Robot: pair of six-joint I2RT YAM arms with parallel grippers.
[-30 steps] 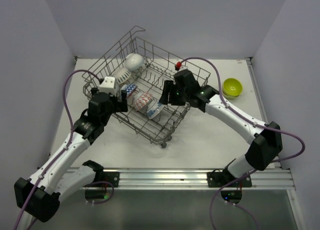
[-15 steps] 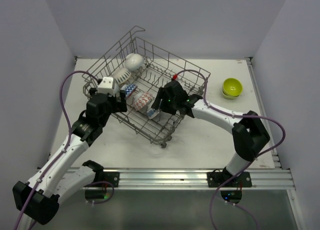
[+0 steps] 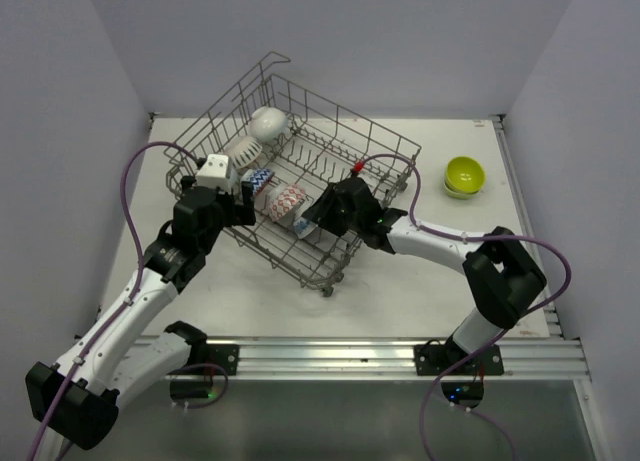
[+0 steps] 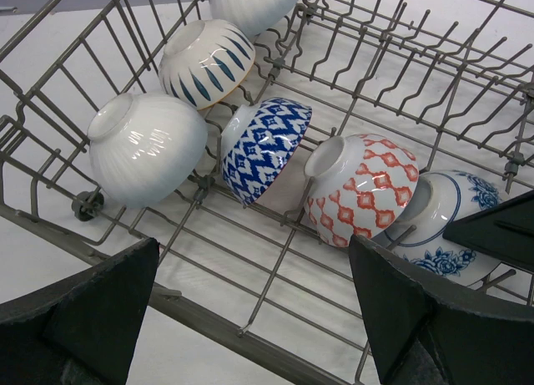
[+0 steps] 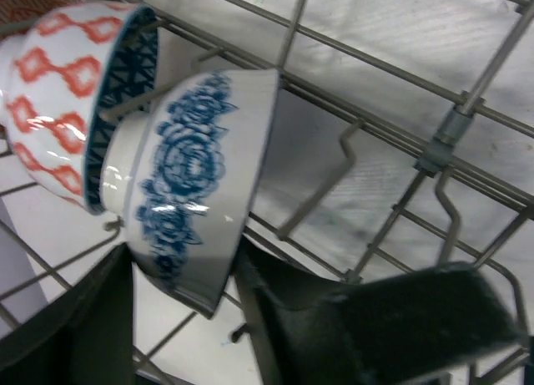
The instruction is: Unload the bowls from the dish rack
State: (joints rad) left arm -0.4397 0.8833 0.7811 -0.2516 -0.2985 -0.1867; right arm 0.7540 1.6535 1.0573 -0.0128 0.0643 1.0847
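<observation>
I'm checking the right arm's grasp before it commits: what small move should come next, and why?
Probably lift the blue floral bowl with the right gripper: its fingers have closed on the bowl's lower rim, one on each side of the wall, so raising it should bring the bowl out of the dish rack.

Lab: blank white walls [image 3: 330, 41]

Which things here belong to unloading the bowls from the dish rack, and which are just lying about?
Job in hand:
dish rack
plain white bowl
ribbed white bowl
blue-streaked bowl
blue-patterned bowl
red-patterned bowl
blue floral bowl
lime bowls, already out
left tool
right tool

Just there:
table
purple cables
metal rail
</observation>
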